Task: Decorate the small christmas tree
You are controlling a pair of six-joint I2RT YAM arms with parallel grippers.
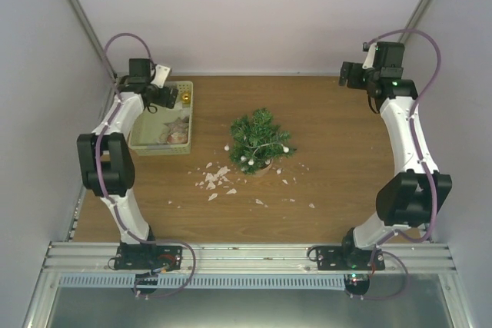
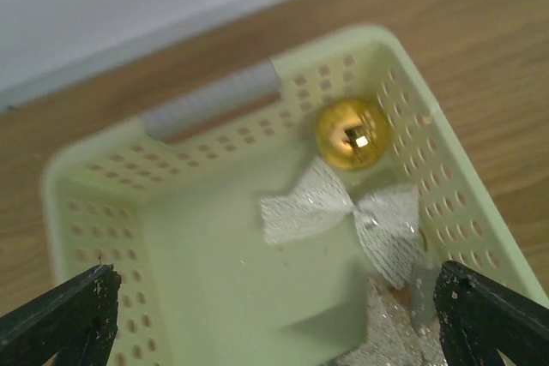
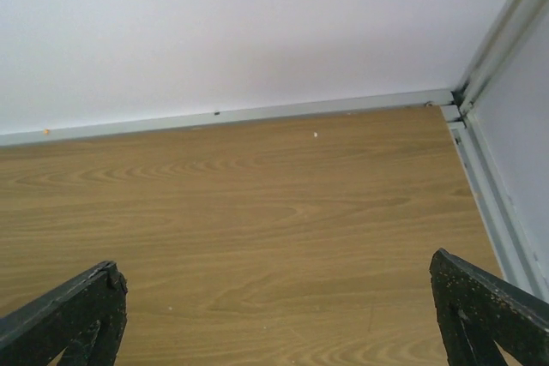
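The small christmas tree (image 1: 260,140) stands mid-table, dark green with a white bead string on it. My left gripper (image 1: 164,97) hovers over the pale green basket (image 1: 186,117), open with nothing between its fingers (image 2: 69,313). Inside the basket (image 2: 103,212) lie a gold ball (image 2: 352,133) in the far right corner and a silver glitter bow (image 2: 343,212) just in front of it. My right gripper (image 1: 347,74) hangs open at the far right of the table, its fingers (image 3: 489,306) wide over bare wood. The tree does not show in either wrist view.
White flakes (image 1: 217,180) are scattered on the wood in front of the tree. Walls close in the table at the back and both sides, with a metal corner rail (image 3: 480,169) near the right gripper. More glittery pieces (image 2: 386,332) lie in the basket's near end.
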